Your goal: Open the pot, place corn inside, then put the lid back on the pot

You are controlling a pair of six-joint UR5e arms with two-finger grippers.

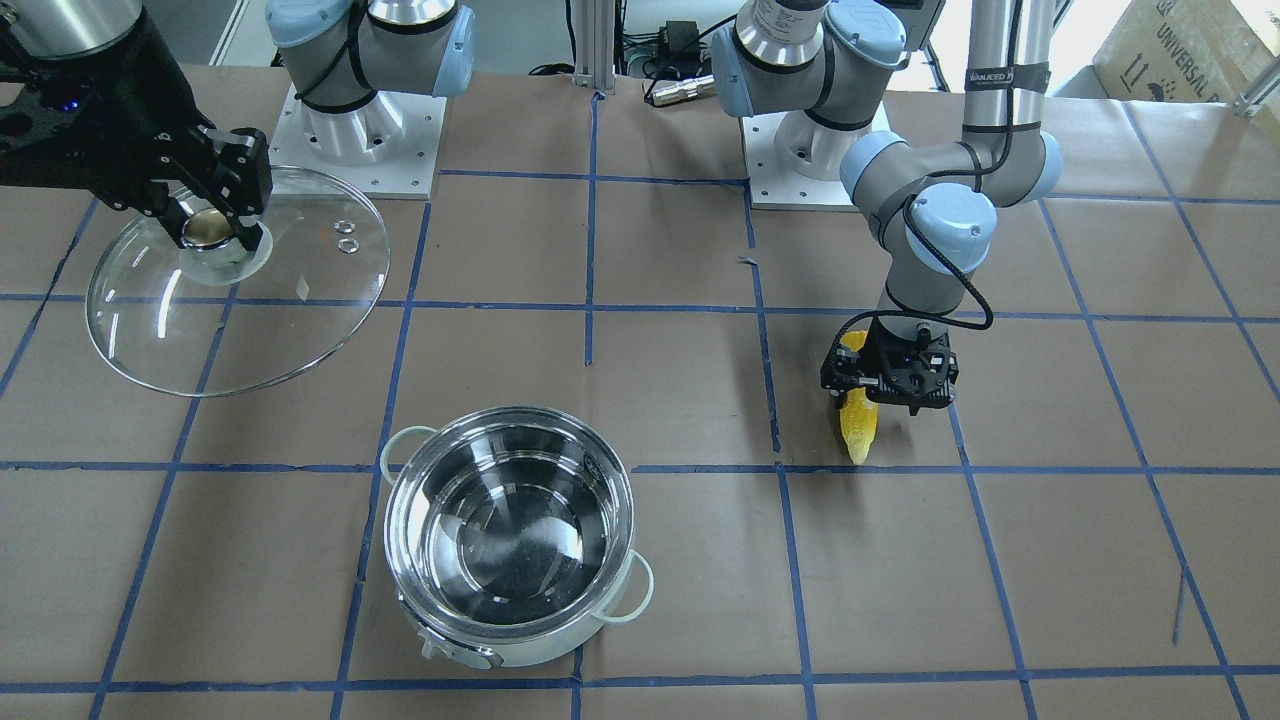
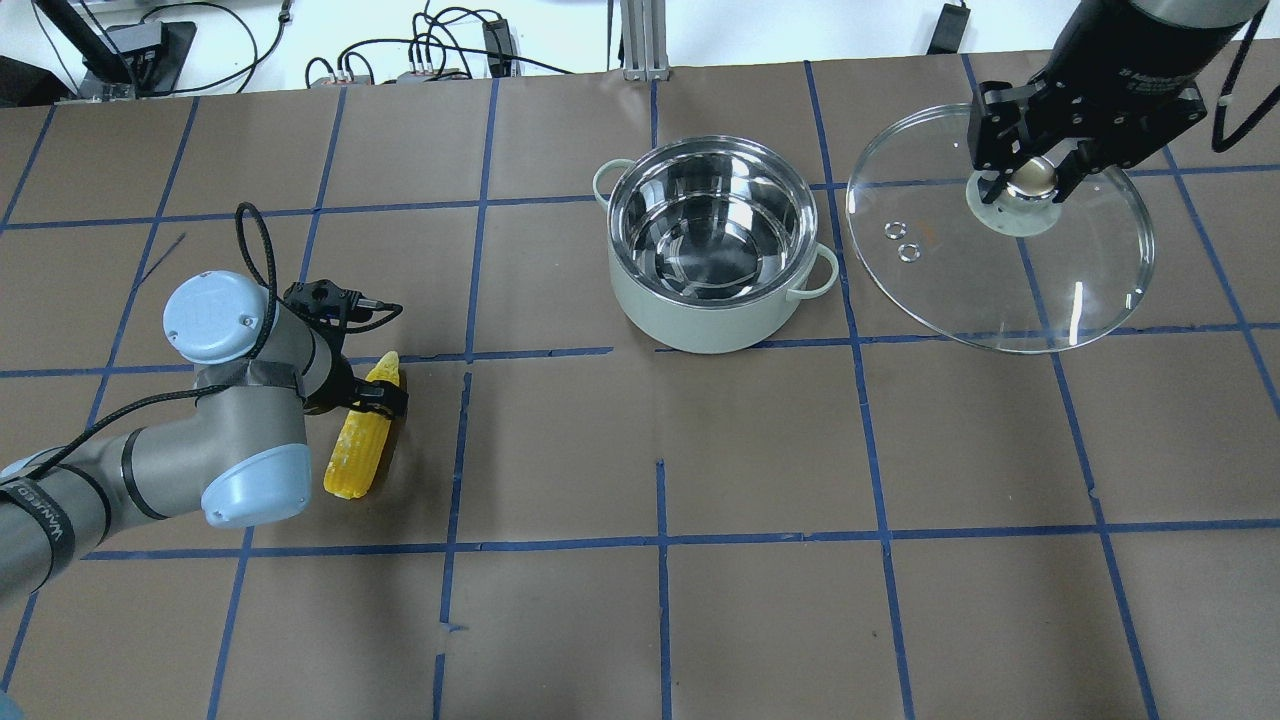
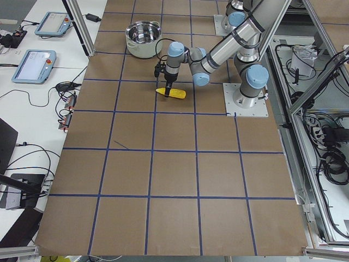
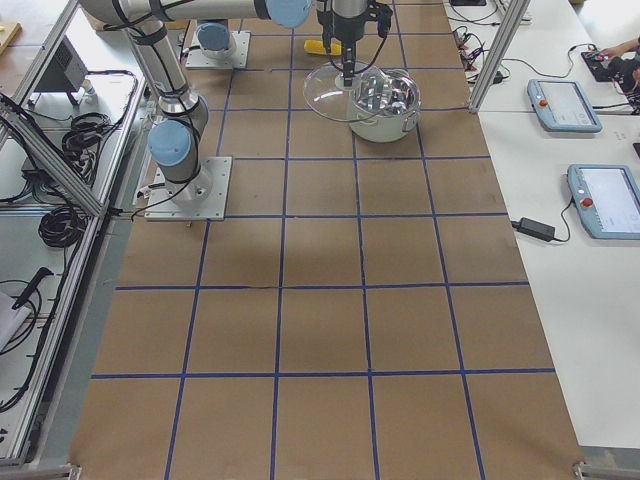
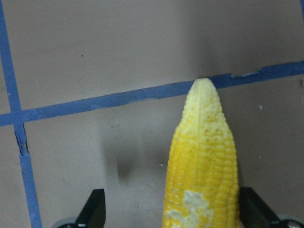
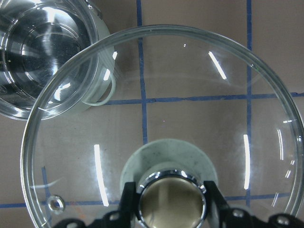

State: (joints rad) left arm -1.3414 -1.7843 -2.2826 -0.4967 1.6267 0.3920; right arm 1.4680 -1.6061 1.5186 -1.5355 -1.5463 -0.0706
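Note:
The pot [image 2: 700,322] stands open and empty at the table's middle; it also shows in the front view [image 1: 530,645]. My right gripper [image 2: 1030,178] is shut on the silver knob [image 6: 171,199] of the glass lid [image 2: 1000,290] and holds it tilted in the air to the pot's right. The lid also shows in the front view [image 1: 290,300]. The corn [image 2: 360,445] lies flat on the table, far left of the pot. My left gripper [image 2: 375,395] is open and straddles it. In the left wrist view the corn [image 5: 204,171] sits against one finger, with a gap to the other.
The table is brown paper marked with a grid of blue tape [image 2: 660,540]. Both arm bases [image 1: 360,130] stand at the robot's edge. Tablets and cables lie on the side bench [image 3: 32,60] beyond the table's far edge.

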